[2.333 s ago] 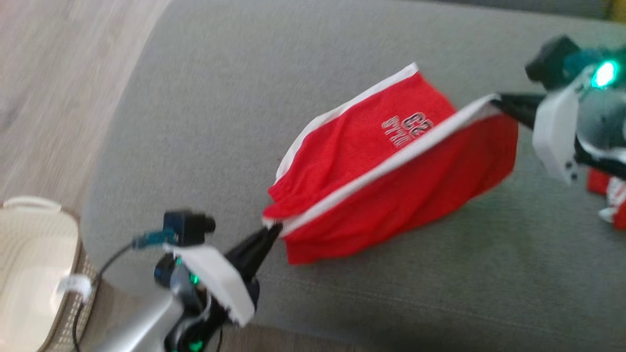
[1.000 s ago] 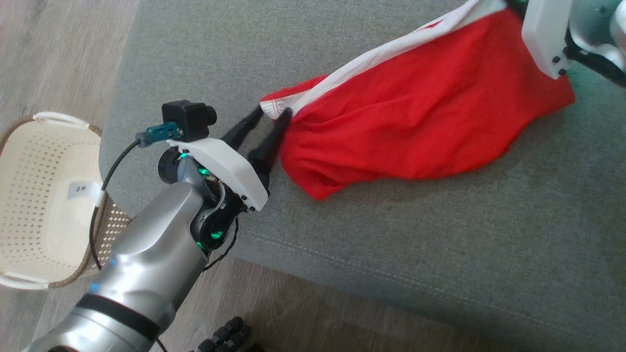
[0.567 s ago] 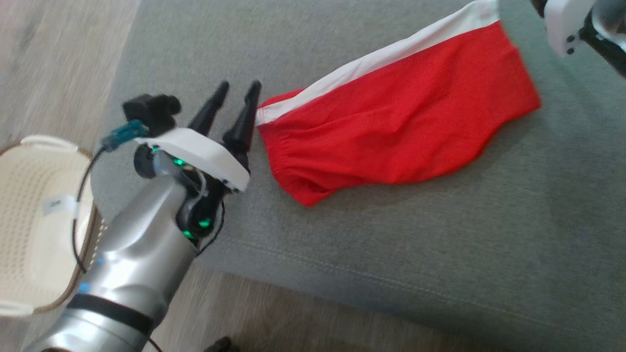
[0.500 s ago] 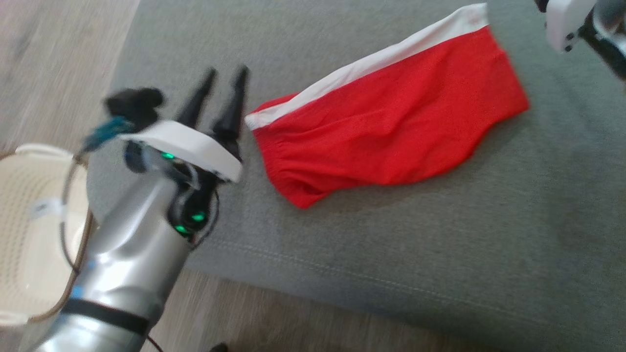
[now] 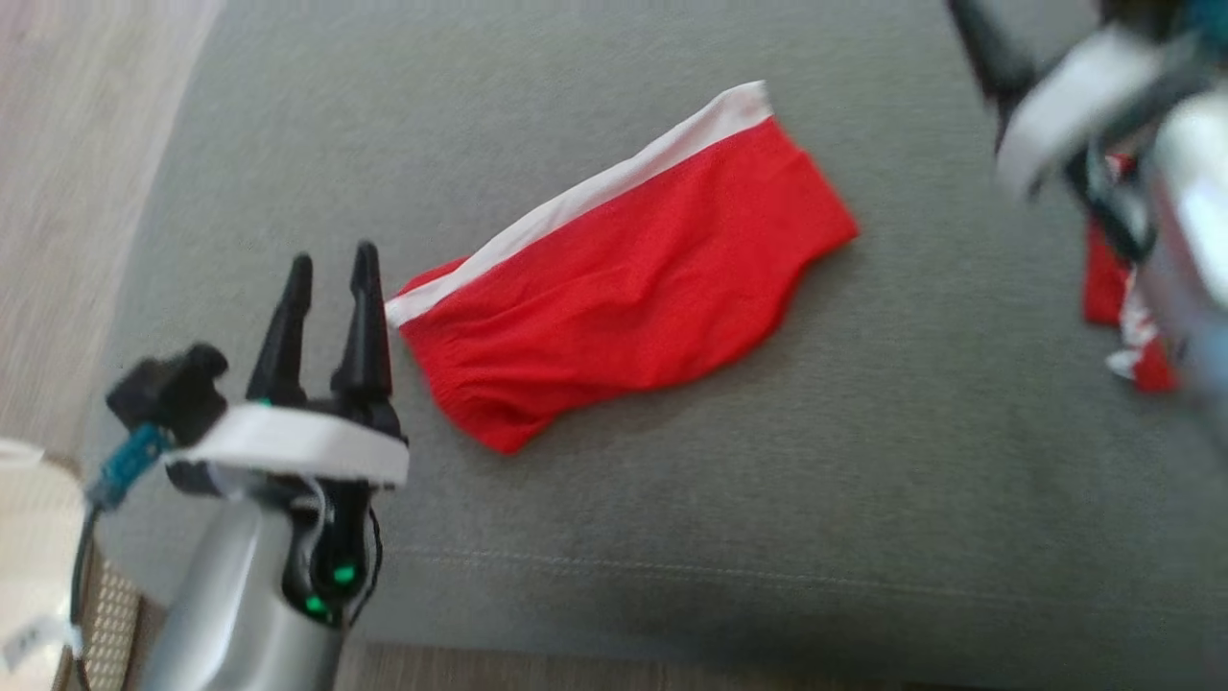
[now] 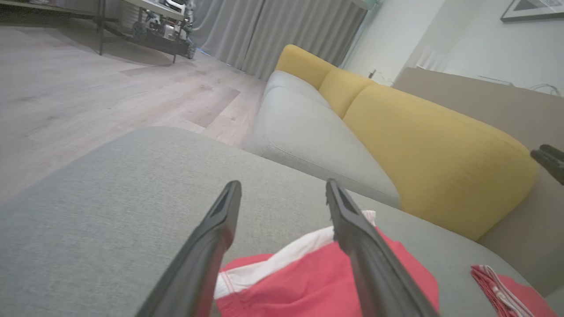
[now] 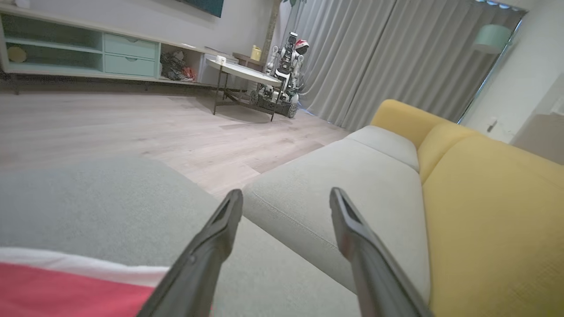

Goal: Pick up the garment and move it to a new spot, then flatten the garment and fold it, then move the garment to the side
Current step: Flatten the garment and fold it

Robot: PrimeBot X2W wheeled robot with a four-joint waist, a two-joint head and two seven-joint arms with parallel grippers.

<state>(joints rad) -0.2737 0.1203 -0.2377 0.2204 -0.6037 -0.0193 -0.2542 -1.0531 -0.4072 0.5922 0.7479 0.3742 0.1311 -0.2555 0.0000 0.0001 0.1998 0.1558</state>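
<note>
Well, on the left my left gripper (image 5: 328, 257) has its two fingers spread wide with nothing in them, just beside the corner of the red garment (image 5: 624, 278). The garment lies in the middle of the grey cushion (image 5: 672, 537), white band on its far edge. On the right, my right gripper (image 7: 286, 193) is spread wide too and holds nothing.

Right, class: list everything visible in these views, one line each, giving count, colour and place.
garment: one, red with white band, flat on the seat
seat: one, grey, under the garment
second cloth: one, red and white, folded at seat's right
sofa back cushions: several, yellow, behind the seat
basket: one, cream, floor, lower left
curtains: grey, far wall
left gripper: one, dark, open, beside garment's left end
right gripper: one, dark, open, above seat's right
</note>
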